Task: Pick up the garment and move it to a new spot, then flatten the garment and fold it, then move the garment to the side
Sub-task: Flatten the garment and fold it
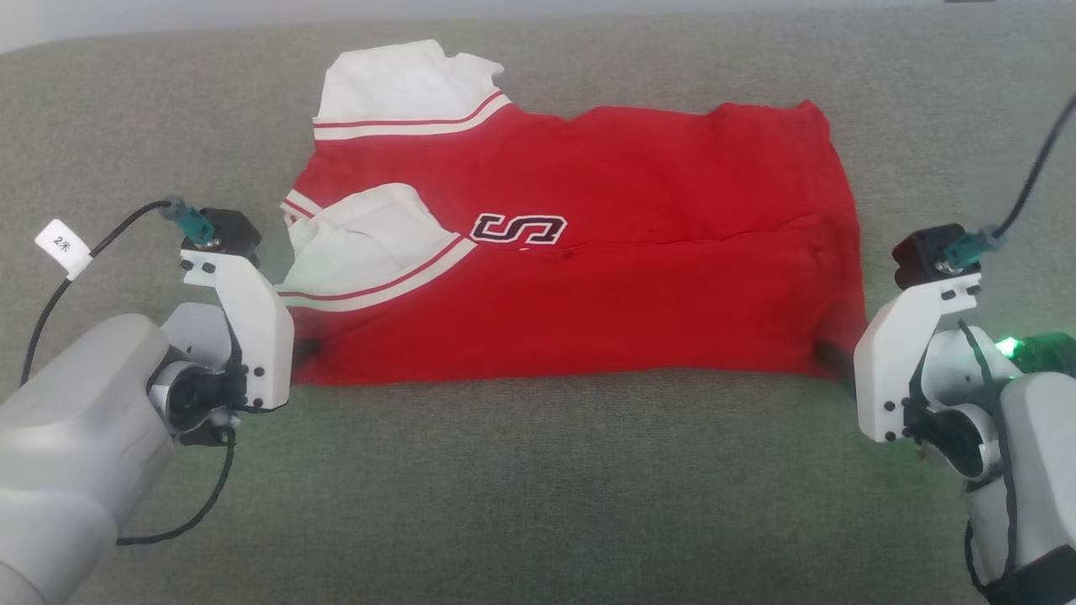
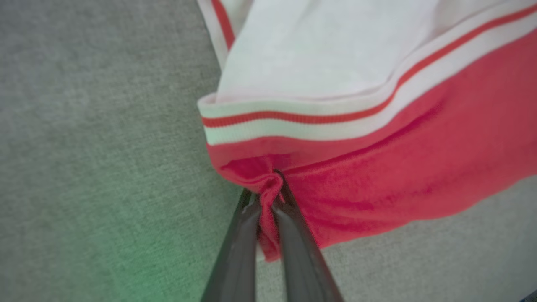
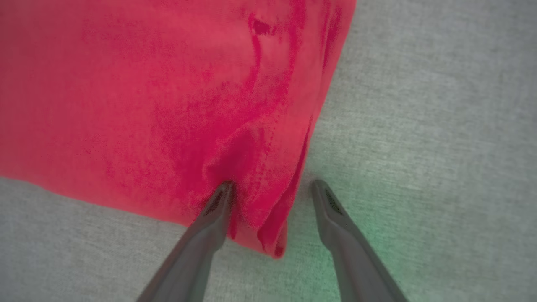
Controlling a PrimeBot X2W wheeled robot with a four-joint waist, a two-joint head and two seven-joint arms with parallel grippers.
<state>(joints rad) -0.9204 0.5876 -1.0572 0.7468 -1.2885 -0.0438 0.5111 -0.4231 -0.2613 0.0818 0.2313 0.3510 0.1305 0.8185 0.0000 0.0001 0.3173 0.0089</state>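
Note:
The garment, a red jersey with white sleeves and striped trim, lies spread sideways on the grey cloth surface, partly folded, dark lettering showing near its middle. My left gripper is shut on a pinch of the garment's near left corner, below the white sleeve. My right gripper stands open astride the garment's near right corner: one finger presses on the red cloth, the other rests on the grey surface beside the hem.
Grey cloth surface extends on all sides of the garment. A black cable with a white tag loops beside my left wrist. A green light glows on my right arm.

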